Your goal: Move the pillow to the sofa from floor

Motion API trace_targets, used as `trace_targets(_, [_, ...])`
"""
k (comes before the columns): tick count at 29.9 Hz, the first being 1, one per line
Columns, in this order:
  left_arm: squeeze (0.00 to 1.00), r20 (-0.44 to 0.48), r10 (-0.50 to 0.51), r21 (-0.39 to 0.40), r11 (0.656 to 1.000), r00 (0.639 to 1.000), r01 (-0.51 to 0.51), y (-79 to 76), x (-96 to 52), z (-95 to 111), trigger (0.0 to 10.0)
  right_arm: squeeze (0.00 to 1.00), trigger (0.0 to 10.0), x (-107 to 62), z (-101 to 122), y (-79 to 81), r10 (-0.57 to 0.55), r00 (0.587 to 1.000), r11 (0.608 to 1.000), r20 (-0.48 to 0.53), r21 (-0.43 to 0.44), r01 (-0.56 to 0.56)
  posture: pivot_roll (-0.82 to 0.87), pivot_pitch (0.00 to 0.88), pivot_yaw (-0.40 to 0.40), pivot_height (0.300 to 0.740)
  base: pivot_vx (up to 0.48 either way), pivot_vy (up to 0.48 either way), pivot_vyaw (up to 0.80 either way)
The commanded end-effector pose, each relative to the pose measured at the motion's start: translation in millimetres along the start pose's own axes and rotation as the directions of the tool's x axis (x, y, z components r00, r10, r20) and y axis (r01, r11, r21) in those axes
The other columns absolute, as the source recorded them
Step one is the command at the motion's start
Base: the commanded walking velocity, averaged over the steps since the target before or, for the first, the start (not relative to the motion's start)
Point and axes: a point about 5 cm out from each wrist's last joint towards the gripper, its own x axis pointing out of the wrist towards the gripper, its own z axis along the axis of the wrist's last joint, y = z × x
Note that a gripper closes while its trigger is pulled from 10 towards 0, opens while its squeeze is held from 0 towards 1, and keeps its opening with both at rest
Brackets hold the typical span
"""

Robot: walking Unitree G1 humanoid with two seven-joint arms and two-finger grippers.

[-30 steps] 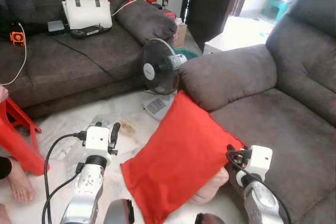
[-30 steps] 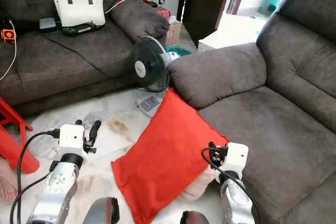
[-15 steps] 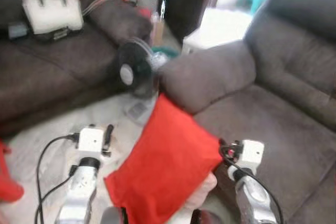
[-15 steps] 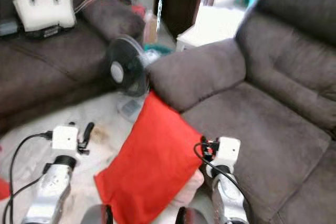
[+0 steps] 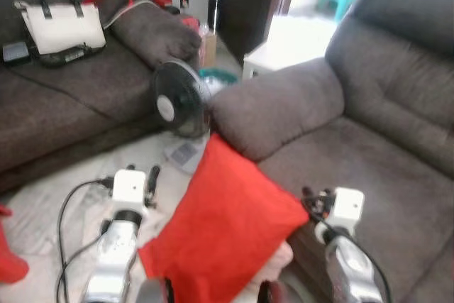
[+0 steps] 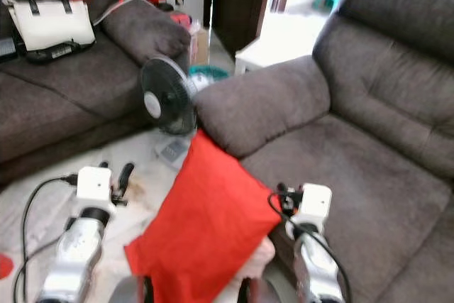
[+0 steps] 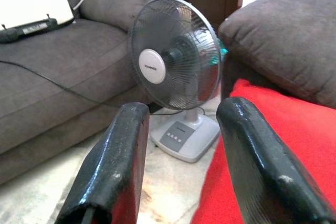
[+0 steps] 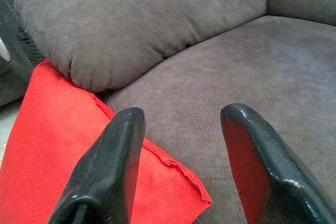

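Note:
The red pillow [image 5: 227, 235] stands tilted on the floor, its top corner leaning against the front of the grey sofa [image 5: 369, 154] under the armrest [image 5: 273, 108]. My left gripper [image 5: 151, 174] hovers open over the floor to the pillow's left. In the left wrist view its fingers [image 7: 123, 156] are spread, with the fan and the pillow's edge [image 7: 262, 129] beyond them. My right gripper [image 5: 312, 198] is open at the pillow's right corner, by the seat's front edge. The right wrist view shows the pillow [image 8: 58, 145] and seat cushion [image 8: 199, 77] past the spread fingers [image 8: 113, 156].
A black fan [image 5: 177, 97] stands on the floor just behind the pillow. A second grey sofa [image 5: 78, 97] on the left carries a white handbag [image 5: 62, 26] and cables. A red stool [image 5: 10, 264] is at the far left. A doorway with a white low table [image 5: 291, 44] lies beyond.
The camera has swung and blurred, and the whole scene has shifted left. The pillow still leans on the sofa front, and both grippers stay open beside it.

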Motion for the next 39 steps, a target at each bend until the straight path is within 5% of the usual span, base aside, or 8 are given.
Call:
trace_targets(1, [0.00,-0.006,0.009,0.007,1.000,1.000,-0.009,5.2,-0.9,-0.8,10.0,0.00,10.0,1.2,0.1,2.0,0.005,1.000,1.000,-0.002,-0.003,-0.005,0.10,0.004,-0.107,0.606,0.000,0.000,0.00])
trace_targets(16, [0.00,-0.012,0.004,0.024,1.000,1.000,-0.004,3.4,-1.0,-1.4,10.0,0.00,10.0,2.2,0.4,3.7,0.015,1.000,1.000,0.002,-0.007,-0.015,0.10,0.007,-0.108,0.606,0.000,0.000,0.00])
trace_targets(39, [0.00,0.001,0.019,0.024,1.000,1.000,-0.019,4.9,-1.1,-0.7,10.0,0.00,10.0,1.9,1.5,7.3,0.065,0.998,0.997,0.013,-0.053,-0.064,0.10,0.009,-0.109,0.606,0.000,-0.312,0.00])
